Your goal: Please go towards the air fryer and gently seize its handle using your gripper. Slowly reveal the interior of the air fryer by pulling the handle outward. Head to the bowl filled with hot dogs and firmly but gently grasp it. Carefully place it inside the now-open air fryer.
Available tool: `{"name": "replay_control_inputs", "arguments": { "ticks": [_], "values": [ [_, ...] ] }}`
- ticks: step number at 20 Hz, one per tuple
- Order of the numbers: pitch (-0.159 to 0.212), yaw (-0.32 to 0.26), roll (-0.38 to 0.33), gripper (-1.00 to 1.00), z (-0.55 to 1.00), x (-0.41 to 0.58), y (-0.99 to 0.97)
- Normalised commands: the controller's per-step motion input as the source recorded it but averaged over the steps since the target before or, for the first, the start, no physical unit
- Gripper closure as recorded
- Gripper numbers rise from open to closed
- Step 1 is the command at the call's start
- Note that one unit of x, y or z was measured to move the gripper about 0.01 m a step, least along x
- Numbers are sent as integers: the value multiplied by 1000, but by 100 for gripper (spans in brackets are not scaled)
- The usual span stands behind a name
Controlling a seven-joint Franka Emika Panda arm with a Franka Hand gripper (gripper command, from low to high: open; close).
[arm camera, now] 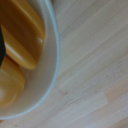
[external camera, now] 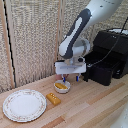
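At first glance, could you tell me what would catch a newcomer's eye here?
The white arm bends down over the small bowl of yellow-orange hot dogs, its pincer right above the rim. Behind, at the exterior view's right, stands the black air fryer; a patterned plate lies at the left.

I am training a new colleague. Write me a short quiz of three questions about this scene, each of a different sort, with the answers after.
1. True or false: the claw hangs right above the bowl.
2. Multiple choice: in the exterior view, what lies between the bowl and the plate? A) a pink mug B) an orange-yellow block C) a spoon
3. Fill in: in the exterior view, the air fryer stands to the bowl's ____.

Key
1. True. The wrist view shows the bowl's rim and the hot dogs very near.
2. B
3. Right
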Motion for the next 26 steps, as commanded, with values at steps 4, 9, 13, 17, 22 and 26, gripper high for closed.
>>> {"name": "replay_control_inputs", "arguments": {
  "ticks": [4,9,13,17,22,26],
  "values": [
    [-5,237,-81,-100,-204,89,-141],
    [0,191,-21,100,-109,70,-115],
    [0,59,0,100,-19,32,-19],
    [2,87,6,100,-49,0,0],
    [-5,111,0,100,-2,0,1],
    [-84,-16,6,100,96,0,0]
  ]
}}
